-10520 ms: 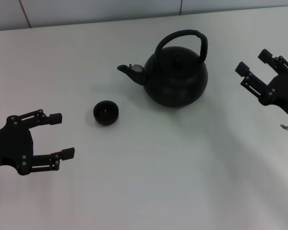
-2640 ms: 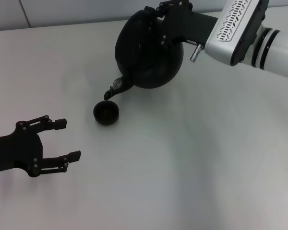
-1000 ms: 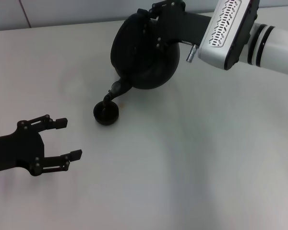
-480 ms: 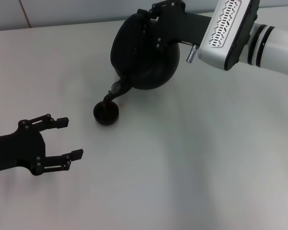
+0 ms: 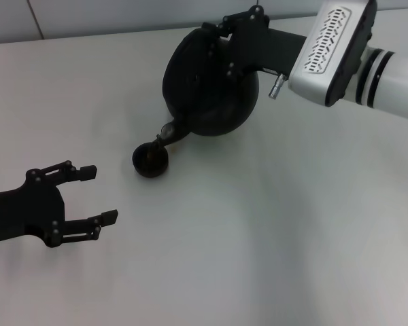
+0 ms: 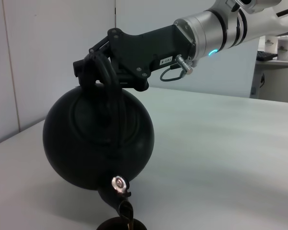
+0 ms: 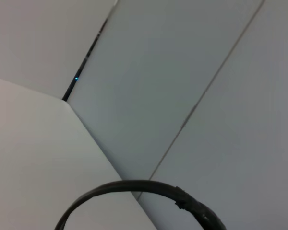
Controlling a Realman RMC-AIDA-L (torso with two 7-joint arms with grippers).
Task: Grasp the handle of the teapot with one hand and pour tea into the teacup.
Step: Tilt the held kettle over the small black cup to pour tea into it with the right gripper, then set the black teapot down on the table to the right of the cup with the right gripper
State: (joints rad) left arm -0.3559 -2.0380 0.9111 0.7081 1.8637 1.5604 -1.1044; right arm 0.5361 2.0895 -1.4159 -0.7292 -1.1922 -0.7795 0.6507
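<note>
Now, near left: left gripper (image 5: 95, 197), black fingers spread apart, holding nothing, low over the white table (image 5: 272, 238).
Middle: small round black handleless teacup (image 5: 150, 160) on the table, directly under the spout.
Stream: thin brown tea falling from the spout into the cup.
Far middle: large round matte black teapot (image 5: 207, 85), lifted and tipped spout-down, its arched handle clamped by the right gripper (image 5: 234, 30).

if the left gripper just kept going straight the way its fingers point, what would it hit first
Probably the teacup: the left gripper, open and low on the table, points toward the robot's right, and that line seems to meet the teacup. Depth is hard to judge.
</note>
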